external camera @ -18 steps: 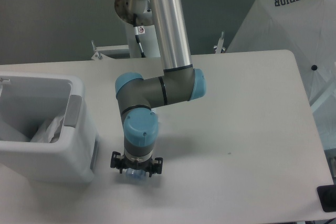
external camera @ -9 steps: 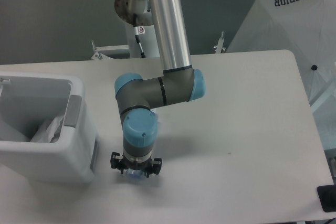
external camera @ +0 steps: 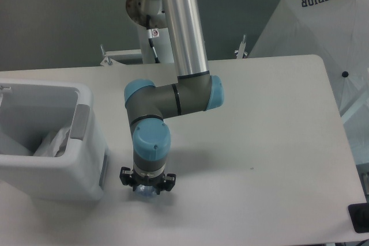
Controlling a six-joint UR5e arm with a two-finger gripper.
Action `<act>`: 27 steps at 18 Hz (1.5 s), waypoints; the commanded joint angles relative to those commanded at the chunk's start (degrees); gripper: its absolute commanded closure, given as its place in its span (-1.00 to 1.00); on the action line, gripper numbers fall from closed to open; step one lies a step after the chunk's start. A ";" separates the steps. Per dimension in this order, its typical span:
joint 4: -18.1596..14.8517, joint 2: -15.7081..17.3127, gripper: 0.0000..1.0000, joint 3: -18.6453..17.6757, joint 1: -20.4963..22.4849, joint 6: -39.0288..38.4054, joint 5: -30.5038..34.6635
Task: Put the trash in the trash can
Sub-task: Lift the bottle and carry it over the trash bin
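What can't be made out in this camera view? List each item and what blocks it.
- Gripper: the wrist above covers part of its fingers; the tips show, still apart.
- Bottle: only a bluish sliver shows beneath the gripper; whether it is grasped or lifted is unclear.
- Trash can: its left side is cut off by the frame edge, and its walls hide the bottom.
- Plastic bag: partly hidden inside the can by the near wall.

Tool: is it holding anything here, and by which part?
It cannot be told. The tool is low over the table, right over the small clear bottle, its fingertips beside it, but the wrist hides any contact.
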 joint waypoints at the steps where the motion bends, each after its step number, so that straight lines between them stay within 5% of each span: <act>1: 0.00 0.26 -0.38 -0.26 0.00 0.00 0.00; 6: 0.00 0.62 -0.34 -0.27 0.00 0.00 0.00; 12: 0.00 6.23 -0.21 -1.05 1.66 0.00 -0.17; 21: -0.26 9.49 -0.21 -0.09 4.04 0.00 -0.35; 27: -0.26 15.29 -0.22 10.18 10.37 -3.33 -1.14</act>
